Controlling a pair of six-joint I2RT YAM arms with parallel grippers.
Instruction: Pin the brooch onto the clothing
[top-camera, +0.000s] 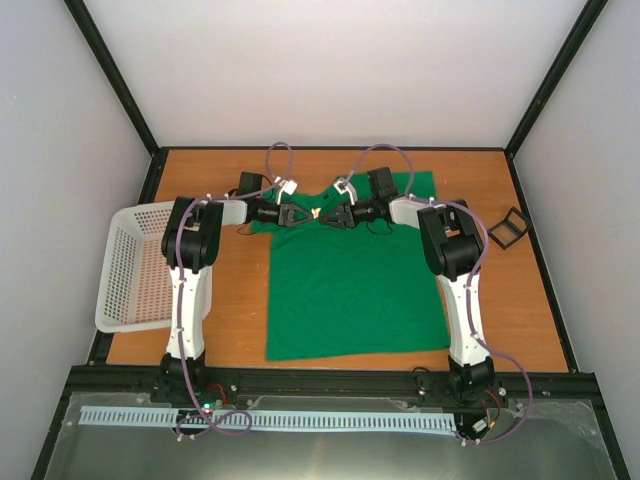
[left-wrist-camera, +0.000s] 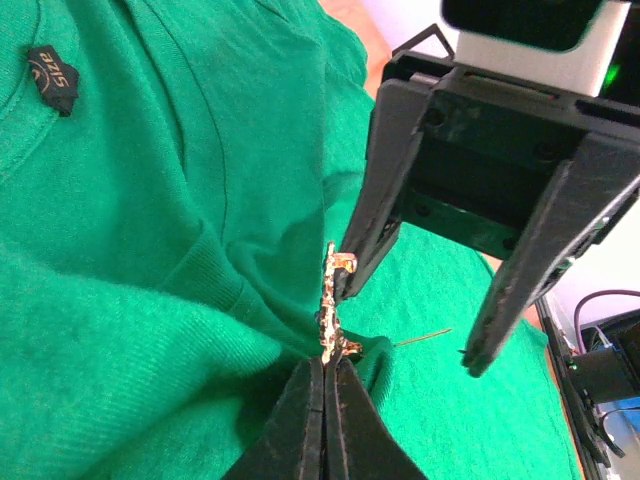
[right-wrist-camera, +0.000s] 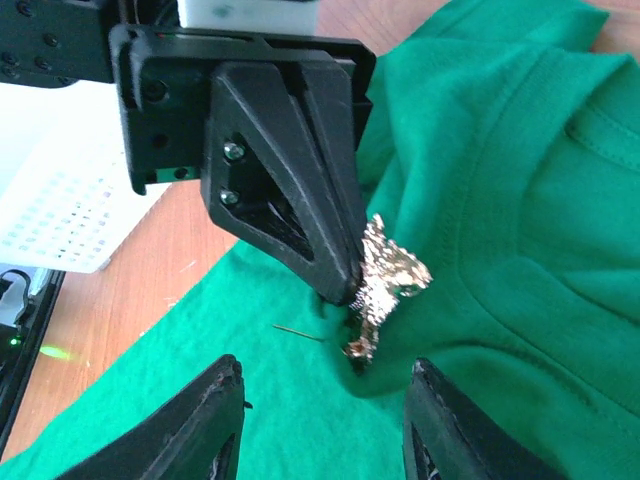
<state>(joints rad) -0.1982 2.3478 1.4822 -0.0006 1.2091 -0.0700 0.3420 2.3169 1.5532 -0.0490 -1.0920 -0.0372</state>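
The green T-shirt (top-camera: 350, 290) lies flat on the table, collar at the far end. My left gripper (left-wrist-camera: 328, 362) is shut on the lower edge of the small gold-coloured brooch (left-wrist-camera: 335, 305), which stands edge-up against a pinched fold of the clothing (left-wrist-camera: 130, 250) near the collar. A thin pin (left-wrist-camera: 425, 338) pokes out of that fold. My right gripper (right-wrist-camera: 325, 368) faces the left one, open, its fingers not yet around the brooch (right-wrist-camera: 390, 275). In the left wrist view, one of its fingertips (left-wrist-camera: 348, 285) touches the brooch's top. From above, both grippers meet at the brooch (top-camera: 315, 212).
A white mesh basket (top-camera: 135, 270) stands at the table's left edge beside the left arm. A small black square frame-like box (top-camera: 506, 229) lies on the wood at the right. A dark label (left-wrist-camera: 52, 78) is sewn inside the collar.
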